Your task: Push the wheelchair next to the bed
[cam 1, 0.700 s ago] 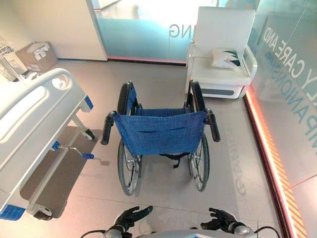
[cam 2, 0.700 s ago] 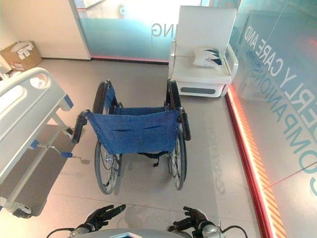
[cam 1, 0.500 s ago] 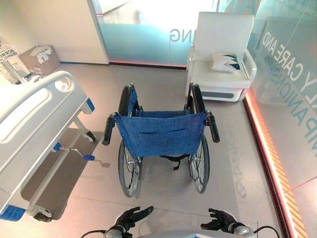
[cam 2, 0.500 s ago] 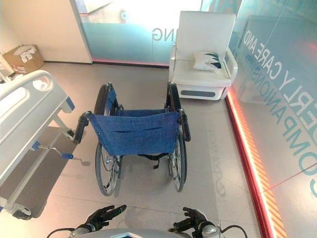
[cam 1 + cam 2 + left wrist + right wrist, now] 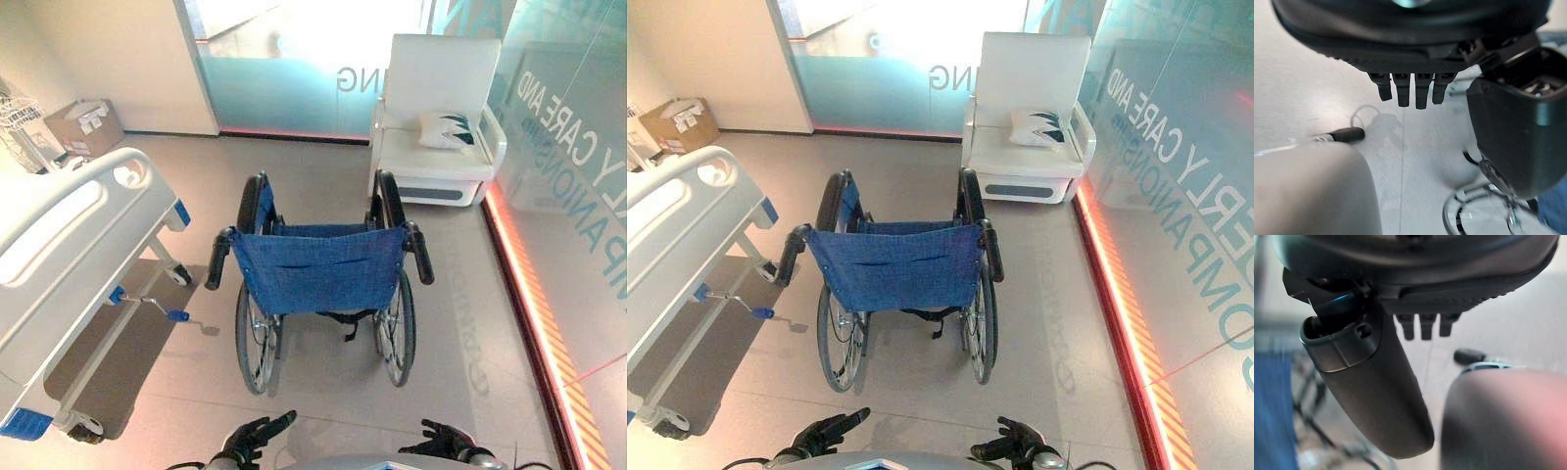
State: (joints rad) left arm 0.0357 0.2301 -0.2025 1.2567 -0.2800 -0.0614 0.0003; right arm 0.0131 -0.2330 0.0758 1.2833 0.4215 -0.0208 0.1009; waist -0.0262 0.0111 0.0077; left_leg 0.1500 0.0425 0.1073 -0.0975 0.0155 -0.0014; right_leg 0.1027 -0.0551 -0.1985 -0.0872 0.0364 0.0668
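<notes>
Both hands are sitting low in view; the left hand [image 5: 250, 438] and right hand [image 5: 443, 441] are hanging relaxed, empty, behind the blue-fabric, black-framed wheelchair [image 5: 318, 269] facing away beside the white plastic bed [image 5: 69, 235].

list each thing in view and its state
wheelchair: upright, seat empty, back toward the robot, handles untouched
bed: to the wheelchair's left, apart from it
armchair: beyond the wheelchair, cushion on its seat
box: on the floor by the far wall, flaps open
left hand: open, holding nothing
right hand: open, holding nothing
</notes>
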